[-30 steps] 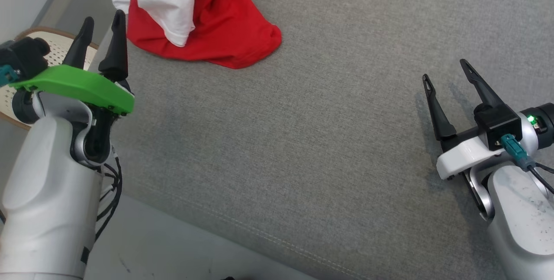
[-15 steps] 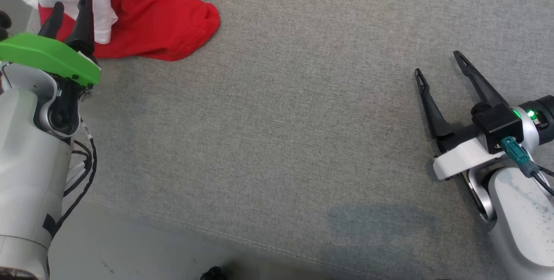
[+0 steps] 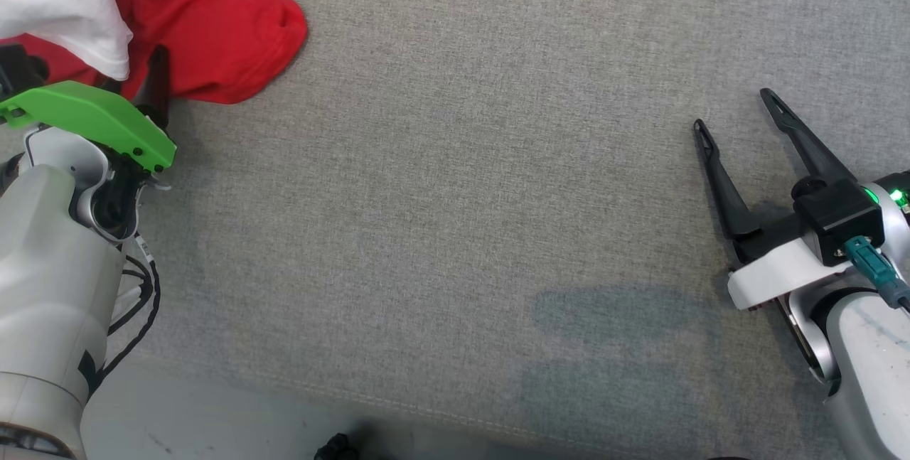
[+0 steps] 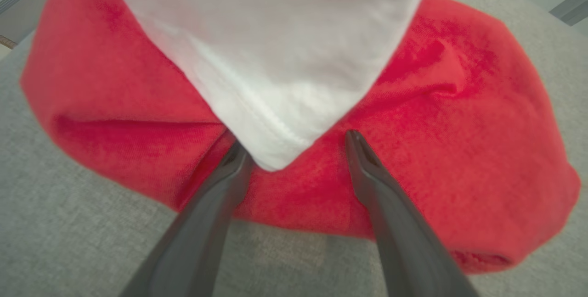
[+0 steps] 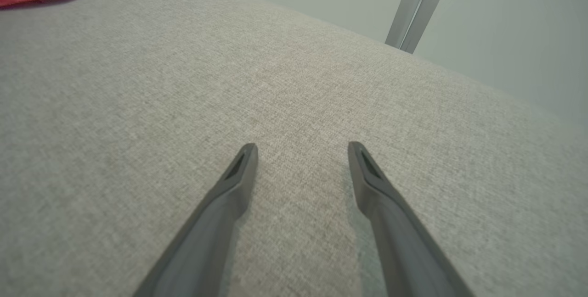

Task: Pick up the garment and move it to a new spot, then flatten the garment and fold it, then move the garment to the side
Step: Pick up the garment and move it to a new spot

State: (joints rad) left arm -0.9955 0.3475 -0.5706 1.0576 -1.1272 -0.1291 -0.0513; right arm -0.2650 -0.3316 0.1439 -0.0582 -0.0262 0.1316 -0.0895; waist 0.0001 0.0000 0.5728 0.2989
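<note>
I have the garment [image 3: 213,26], a red piece with a white, red-striped panel [image 4: 275,58], bunched at the far left of the grey upholstered surface [image 3: 462,197]. My left pincer [image 4: 295,143] is released, fingers spread wide, and sits right at the garment's near edge. In the left wrist view the panel's corner hangs down between the two fingers, with one fingertip [image 4: 236,152] tucked against its hem and the other over red cloth. I can't tell whether the tips press into the fabric. My right pincer [image 3: 734,109] is released too, fingers apart, low over bare grey fabric on the opposite side, well apart from the garment. Its wrist view catches a sliver of red at the top left, and a metal post [image 5: 418,8] beyond the surface's far edge.
</note>
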